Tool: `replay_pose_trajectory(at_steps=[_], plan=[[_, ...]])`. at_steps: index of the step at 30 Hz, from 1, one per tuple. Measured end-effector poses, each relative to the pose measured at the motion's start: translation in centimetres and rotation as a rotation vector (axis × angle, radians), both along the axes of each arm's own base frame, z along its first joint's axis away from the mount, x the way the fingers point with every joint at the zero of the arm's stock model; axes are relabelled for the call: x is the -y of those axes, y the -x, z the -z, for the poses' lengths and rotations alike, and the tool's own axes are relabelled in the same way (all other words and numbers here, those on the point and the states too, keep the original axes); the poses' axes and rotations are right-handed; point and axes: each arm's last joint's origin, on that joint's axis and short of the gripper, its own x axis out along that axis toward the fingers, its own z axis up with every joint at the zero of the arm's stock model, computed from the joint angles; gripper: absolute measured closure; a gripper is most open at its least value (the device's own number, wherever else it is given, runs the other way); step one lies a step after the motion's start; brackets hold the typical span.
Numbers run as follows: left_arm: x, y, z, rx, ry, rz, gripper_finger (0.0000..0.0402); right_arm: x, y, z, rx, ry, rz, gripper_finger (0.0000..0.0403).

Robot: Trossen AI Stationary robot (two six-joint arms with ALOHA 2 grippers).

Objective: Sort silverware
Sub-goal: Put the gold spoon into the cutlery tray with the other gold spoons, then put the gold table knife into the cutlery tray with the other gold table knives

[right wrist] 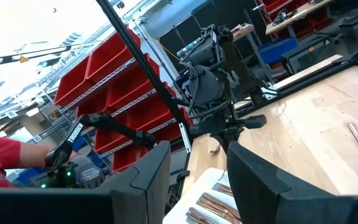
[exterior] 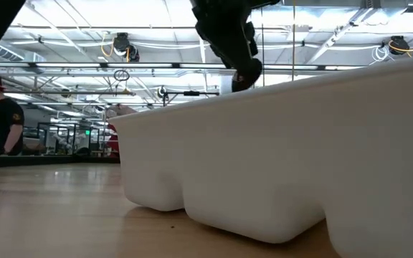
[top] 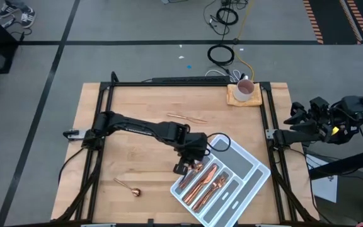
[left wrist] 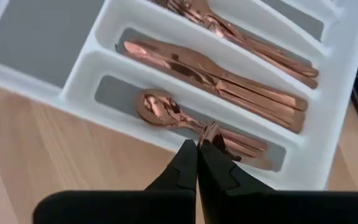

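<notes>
- Right up close, the white tray [exterior: 278, 150] sits on the counter [top: 137, 139].
- Left end effector [left wrist: 197, 163] hangs over the tray's edge, fingers pressed together, holding a spoon.
- Silverware [left wrist: 216, 74] lies in the tray's slots.
- One spoon [top: 128, 186] and another piece [top: 186, 116] lie on the counter, well apart.
- Right end effector [right wrist: 197, 168] waits off to the side, fingers apart.

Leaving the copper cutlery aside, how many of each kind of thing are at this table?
Robot grippers: 2, left gripper at the tray, right gripper off the table's side
Cutlery tray: 1
Mug: 1
Wooden coaster: 1
Total: 5
</notes>
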Motion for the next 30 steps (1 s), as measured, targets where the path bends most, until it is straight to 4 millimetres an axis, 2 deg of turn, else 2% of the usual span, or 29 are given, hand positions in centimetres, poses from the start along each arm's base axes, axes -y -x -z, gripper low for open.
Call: replay_pose_trajectory(at_steps=[10,16,30], plan=[[0.0,-1.6,0.7,0.148,-0.047,0.122,0.0402,0.0,0.0,0.5,-0.05,-0.008,0.006,0.0259],[-0.2,-1.7,1.2,0.148,-0.05,0.175,0.0401,0.0,0.0,0.5,-0.053,-0.008,0.006,0.0259],[-0.3,-2.3,1.0,0.21,-0.091,0.145,0.0334,0.0,0.0,0.5,-0.058,-0.005,0.004,0.0259]])
